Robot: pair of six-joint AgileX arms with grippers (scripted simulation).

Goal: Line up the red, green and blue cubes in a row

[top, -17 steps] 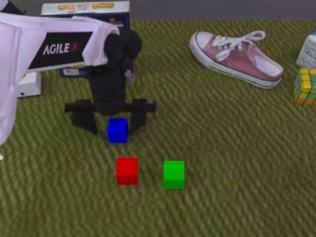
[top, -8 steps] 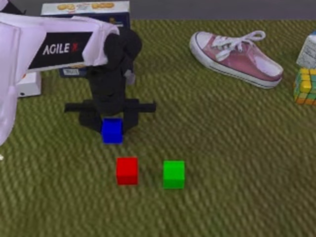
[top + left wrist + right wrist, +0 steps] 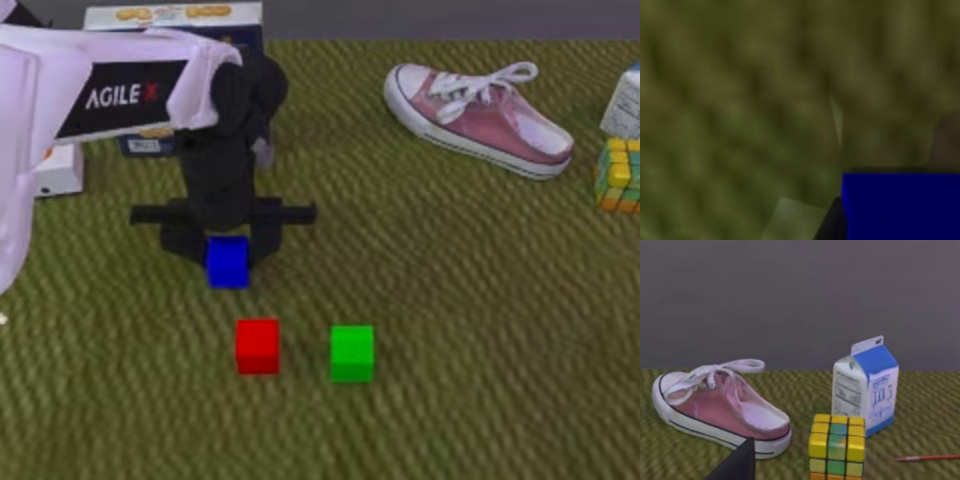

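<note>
My left gripper (image 3: 227,252) is shut on the blue cube (image 3: 227,262), left of the table's middle. That cube fills a corner of the left wrist view (image 3: 900,205), with one dark finger (image 3: 832,226) against its side. The red cube (image 3: 257,346) lies on the green mat just in front of the blue one. To the right of the red cube, a small gap away, is the green cube (image 3: 352,352). My right arm is out of the top view; only a dark edge of the right gripper (image 3: 735,465) shows in its wrist view.
A pink shoe (image 3: 478,107) lies at the back right. A multicoloured puzzle cube (image 3: 618,173) and a milk carton (image 3: 622,100) stand at the right edge, with a red pencil (image 3: 930,457) nearby. A printed box (image 3: 175,20) and a white box (image 3: 60,170) are back left.
The left gripper's fingers closed on the blue cube, which shifted slightly left. Over the last half second almost nothing moved. The red and green cubes stayed put.
</note>
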